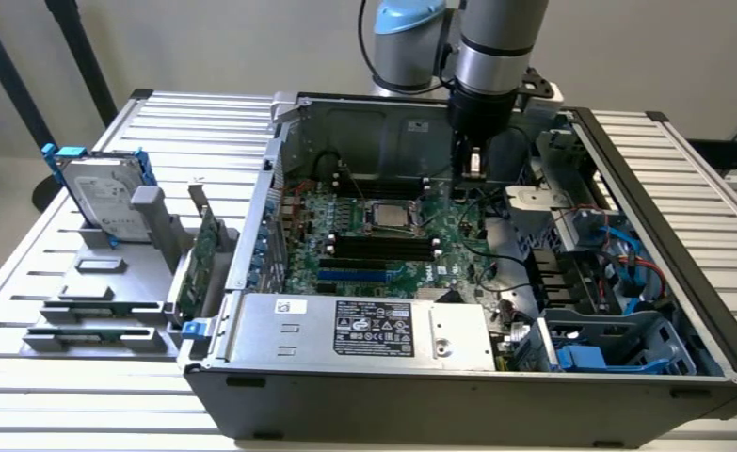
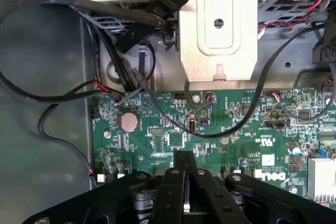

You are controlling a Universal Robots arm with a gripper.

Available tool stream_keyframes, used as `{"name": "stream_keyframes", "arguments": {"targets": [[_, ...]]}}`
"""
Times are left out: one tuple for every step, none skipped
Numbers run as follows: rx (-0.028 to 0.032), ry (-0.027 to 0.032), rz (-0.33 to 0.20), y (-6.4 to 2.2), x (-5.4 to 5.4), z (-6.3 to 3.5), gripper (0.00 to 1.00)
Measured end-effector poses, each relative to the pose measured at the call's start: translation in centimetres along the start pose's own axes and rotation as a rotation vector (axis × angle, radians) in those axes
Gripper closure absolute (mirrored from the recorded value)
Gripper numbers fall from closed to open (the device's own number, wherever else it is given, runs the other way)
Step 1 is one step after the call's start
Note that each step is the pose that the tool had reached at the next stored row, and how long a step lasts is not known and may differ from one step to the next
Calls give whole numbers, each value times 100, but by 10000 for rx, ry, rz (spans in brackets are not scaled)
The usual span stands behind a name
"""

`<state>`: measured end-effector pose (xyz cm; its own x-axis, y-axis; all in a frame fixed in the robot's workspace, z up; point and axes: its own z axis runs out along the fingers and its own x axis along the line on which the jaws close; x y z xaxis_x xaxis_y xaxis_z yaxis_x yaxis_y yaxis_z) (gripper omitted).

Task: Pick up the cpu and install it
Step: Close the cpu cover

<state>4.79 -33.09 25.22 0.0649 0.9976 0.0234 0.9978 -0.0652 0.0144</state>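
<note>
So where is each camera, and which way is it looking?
Exterior view: sits high up, looks down into the open computer case; the arm and gripper show.
Wrist view: sits on the wrist, looks down past the shut gripper at the motherboard.
Shared: the gripper and the green motherboard.

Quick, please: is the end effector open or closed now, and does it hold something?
End effector: closed, above the motherboard; no held thing can be seen.
</note>
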Motion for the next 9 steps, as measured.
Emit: {"name": "stream_keyframes", "arguments": {"targets": [[96, -6, 2, -4, -2, 0, 89], [173, -11, 4, -11, -3, 0, 89], [226, -16, 7, -21, -5, -1, 89], [267, -19, 7, -33, -7, -1, 89], [297, -21, 7, -49, -11, -1, 89], [318, -21, 8, -65, -13, -1, 89], [335, -22, 7, -81, -16, -1, 89], [349, -23, 8, -98, -20, -2, 89], [362, -22, 9, -116, -24, -2, 89]]}}
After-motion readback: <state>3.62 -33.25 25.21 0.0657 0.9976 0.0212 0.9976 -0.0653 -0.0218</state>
